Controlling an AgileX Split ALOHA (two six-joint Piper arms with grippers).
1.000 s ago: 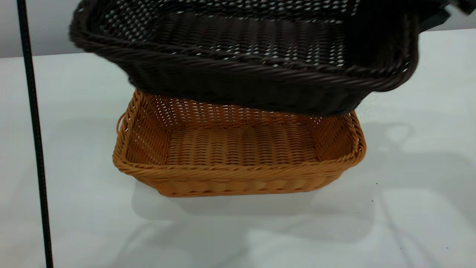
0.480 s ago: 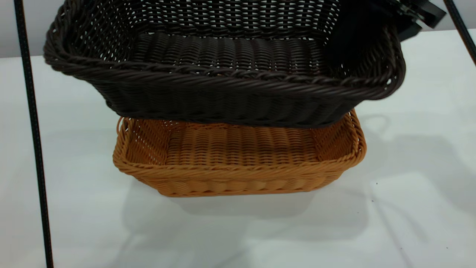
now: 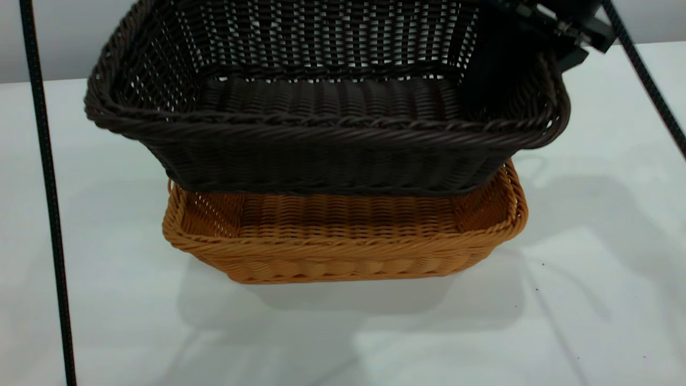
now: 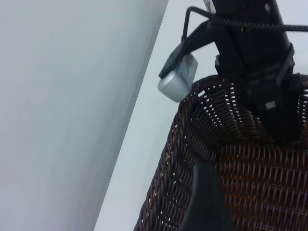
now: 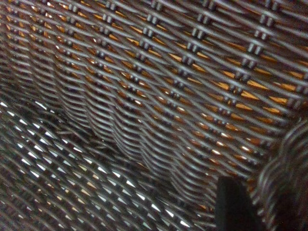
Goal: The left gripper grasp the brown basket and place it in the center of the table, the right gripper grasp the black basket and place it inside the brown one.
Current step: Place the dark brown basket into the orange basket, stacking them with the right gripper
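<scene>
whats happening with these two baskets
The right end effector holds the black basket by its right-hand rim, tilted, just above the brown basket. The brown basket sits on the white table. The black one's base overlaps the brown one's opening but is not seated inside it yet. The left arm's wrist view looks at the black basket's rim from the side; a thin black cable hangs at the exterior view's left.
</scene>
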